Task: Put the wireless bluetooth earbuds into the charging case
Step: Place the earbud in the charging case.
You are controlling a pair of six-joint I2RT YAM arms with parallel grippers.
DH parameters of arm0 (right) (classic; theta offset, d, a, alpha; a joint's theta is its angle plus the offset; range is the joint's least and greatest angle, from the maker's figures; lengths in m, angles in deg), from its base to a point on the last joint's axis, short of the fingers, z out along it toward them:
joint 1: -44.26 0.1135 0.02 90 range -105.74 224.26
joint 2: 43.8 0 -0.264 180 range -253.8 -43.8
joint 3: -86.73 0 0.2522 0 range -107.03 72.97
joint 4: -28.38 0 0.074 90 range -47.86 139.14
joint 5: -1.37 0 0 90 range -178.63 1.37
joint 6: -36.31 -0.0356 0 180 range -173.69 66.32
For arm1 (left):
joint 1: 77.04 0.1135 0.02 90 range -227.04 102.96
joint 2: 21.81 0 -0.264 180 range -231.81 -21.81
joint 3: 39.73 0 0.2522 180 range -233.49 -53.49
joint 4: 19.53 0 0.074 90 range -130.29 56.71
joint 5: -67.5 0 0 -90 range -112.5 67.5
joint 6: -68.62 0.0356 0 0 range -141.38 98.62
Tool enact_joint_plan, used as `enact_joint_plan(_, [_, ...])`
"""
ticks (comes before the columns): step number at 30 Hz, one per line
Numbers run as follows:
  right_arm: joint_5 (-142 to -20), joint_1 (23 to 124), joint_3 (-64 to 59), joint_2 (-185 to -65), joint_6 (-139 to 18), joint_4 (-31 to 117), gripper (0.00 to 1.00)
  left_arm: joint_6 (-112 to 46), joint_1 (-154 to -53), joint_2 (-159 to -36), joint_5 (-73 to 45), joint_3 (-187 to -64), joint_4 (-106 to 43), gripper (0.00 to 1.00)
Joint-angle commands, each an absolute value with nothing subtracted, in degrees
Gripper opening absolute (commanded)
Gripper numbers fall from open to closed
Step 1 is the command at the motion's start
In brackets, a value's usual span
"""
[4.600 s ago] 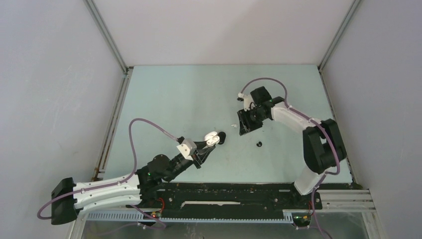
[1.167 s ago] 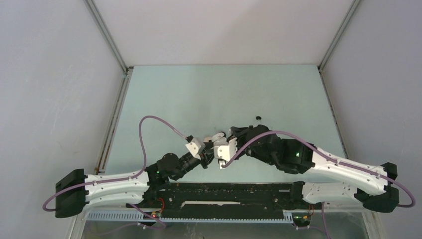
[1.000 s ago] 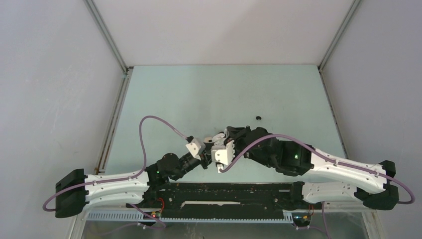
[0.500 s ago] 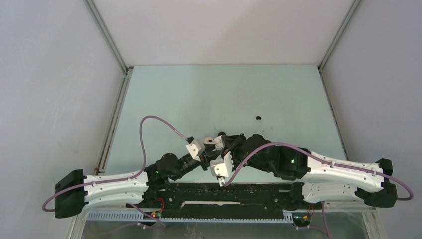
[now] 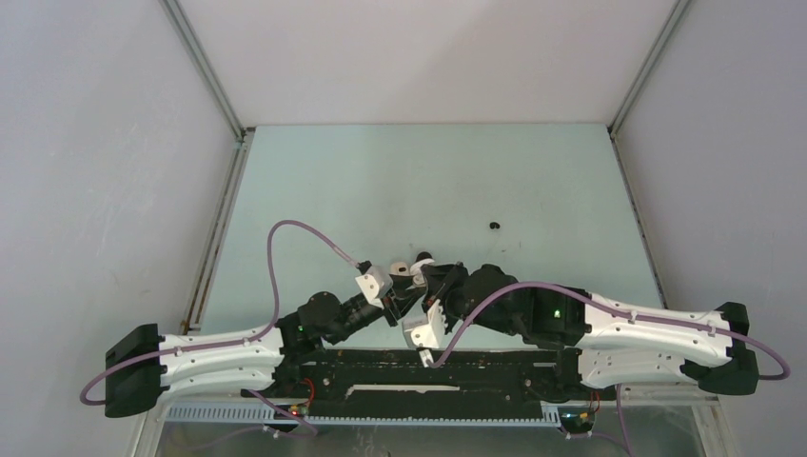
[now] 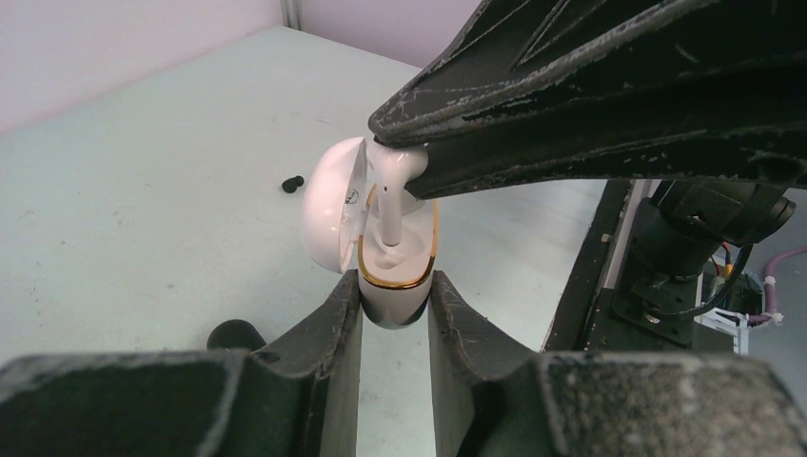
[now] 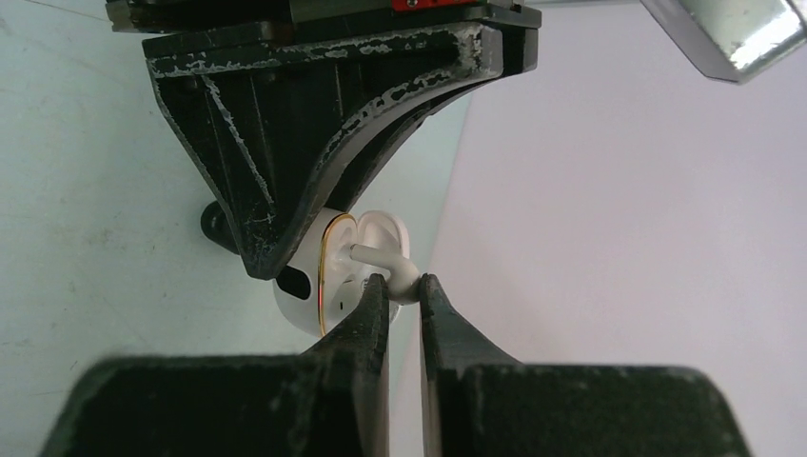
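Hidden: from above, the wrists cover most of the charging case [image 6: 398, 303] — how deep the stem sits cannot be told.
Arms: both stretch low along the desk's [image 5: 381, 181] near edge, meeting mid-way.
Left end effector [image 6: 394, 286]: clamped on the case's lower body, lid open.
Right end effector [image 7: 403, 290]: pinched on the white earbud [image 7: 381, 261] — stem inside the case's gold-rimmed opening.
Black earbud [image 5: 494, 226]: on the desk, well apart.

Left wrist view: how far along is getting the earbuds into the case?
Done: the left claw holds the charging case open. In hand: the right claw pinches a white earbud, stem partly in the case. Left: seat it, release; a small black piece lies on the table.
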State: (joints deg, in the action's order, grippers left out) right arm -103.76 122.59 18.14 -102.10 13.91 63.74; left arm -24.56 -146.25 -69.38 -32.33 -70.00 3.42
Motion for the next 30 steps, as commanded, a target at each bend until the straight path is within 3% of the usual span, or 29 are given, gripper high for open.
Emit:
enact_joint_plan(1, [-103.61, 123.12, 18.5, -101.06, 15.02, 60.86, 0.0, -25.51, -146.48, -68.66, -31.46, -72.74, 5.03, 0.0])
enact_joint_plan(24, [-104.23, 123.8, 21.46, -101.15, 16.22, 58.74, 0.0, -25.65, -146.48, -68.45, -31.51, -72.74, 5.16, 0.0])
enact_joint_plan(26, [-103.85, 123.86, 21.46, -100.95, 16.19, 60.04, 0.04, -25.52, -146.48, -68.42, -31.54, -72.74, 5.12, 0.0])
enact_joint_plan(30, [-103.08, 123.96, 21.42, -100.56, 15.76, 62.01, 0.24, -25.42, -146.48, -68.53, -31.59, -72.67, 5.12, 0.0])
